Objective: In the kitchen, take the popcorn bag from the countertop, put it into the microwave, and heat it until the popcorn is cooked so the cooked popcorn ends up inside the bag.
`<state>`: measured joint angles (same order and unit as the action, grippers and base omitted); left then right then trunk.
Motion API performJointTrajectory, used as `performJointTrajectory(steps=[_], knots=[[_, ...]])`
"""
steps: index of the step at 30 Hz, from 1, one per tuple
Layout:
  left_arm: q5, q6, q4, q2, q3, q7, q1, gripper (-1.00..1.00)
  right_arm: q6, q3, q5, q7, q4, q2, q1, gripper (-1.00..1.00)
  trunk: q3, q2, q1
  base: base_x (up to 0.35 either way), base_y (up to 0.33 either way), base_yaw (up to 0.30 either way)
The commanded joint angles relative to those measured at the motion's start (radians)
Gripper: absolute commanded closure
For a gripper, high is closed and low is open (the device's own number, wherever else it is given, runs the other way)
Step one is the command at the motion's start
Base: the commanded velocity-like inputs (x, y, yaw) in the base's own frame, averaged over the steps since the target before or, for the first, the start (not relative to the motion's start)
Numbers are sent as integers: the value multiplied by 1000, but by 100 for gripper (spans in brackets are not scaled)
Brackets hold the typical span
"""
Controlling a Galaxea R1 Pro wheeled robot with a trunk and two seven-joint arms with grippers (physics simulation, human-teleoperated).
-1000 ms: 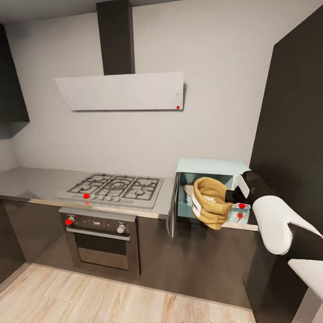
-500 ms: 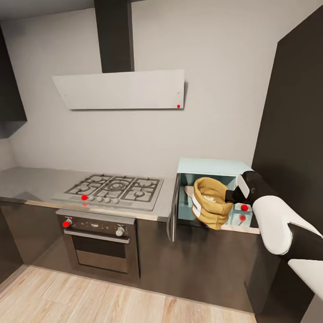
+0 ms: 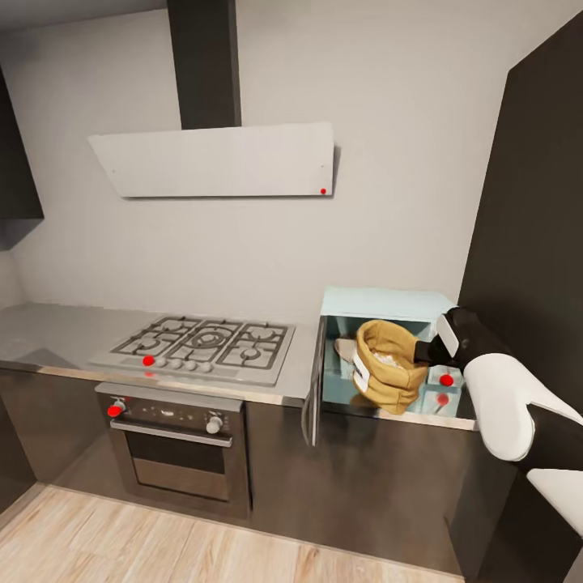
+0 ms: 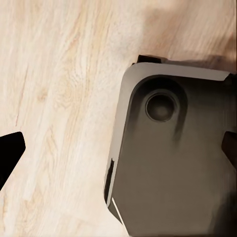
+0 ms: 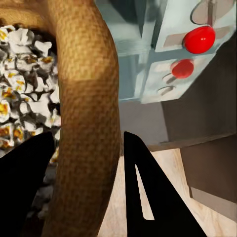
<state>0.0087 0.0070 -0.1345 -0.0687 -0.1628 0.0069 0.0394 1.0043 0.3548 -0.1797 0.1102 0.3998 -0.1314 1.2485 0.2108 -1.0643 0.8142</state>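
Note:
The tan burlap popcorn bag (image 3: 390, 366) hangs tilted at the mouth of the open pale-blue microwave (image 3: 380, 303), its bottom over the front edge. My right gripper (image 3: 425, 352) is shut on the bag's rolled rim. In the right wrist view the black fingers (image 5: 148, 197) pinch that rim (image 5: 89, 98), with whitish-yellow popcorn (image 5: 24, 98) inside the bag. The microwave's door (image 3: 312, 389) stands swung open to the left. The grey countertop (image 3: 48, 332) runs off to the left. My left gripper (image 4: 118, 153) is open over the wooden floor.
A gas hob (image 3: 198, 344) sits in the countertop left of the microwave, above a built-in steel oven (image 3: 174, 441). A range hood (image 3: 214, 162) hangs over it. A tall dark cabinet (image 3: 526, 202) rises at the right. My dark base (image 4: 173, 163) is below the left gripper.
The whole picture has shifted slightly, so the camera moved. The bag stays in my right gripper at the microwave's opening, a touch further in.

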Motion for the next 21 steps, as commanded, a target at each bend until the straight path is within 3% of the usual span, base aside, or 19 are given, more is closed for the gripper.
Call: performJointTrajectory(steps=[1, 5, 21], knots=[[1, 0, -2, 6, -3, 1, 0, -100, 3, 13, -12, -2, 3, -5, 2, 100, 1, -1, 0, 0, 0, 0], [2, 0, -2, 21, -3, 1, 0, -100, 4, 16, 1, -3, 4, -22, 2, 100, 1, -1, 0, 0, 0, 0], [2, 1, -2, 21, -3, 1, 0, -100, 7, 18, -15, 0, 4, -22, 2, 100, 1, -1, 0, 0, 65, 0]])
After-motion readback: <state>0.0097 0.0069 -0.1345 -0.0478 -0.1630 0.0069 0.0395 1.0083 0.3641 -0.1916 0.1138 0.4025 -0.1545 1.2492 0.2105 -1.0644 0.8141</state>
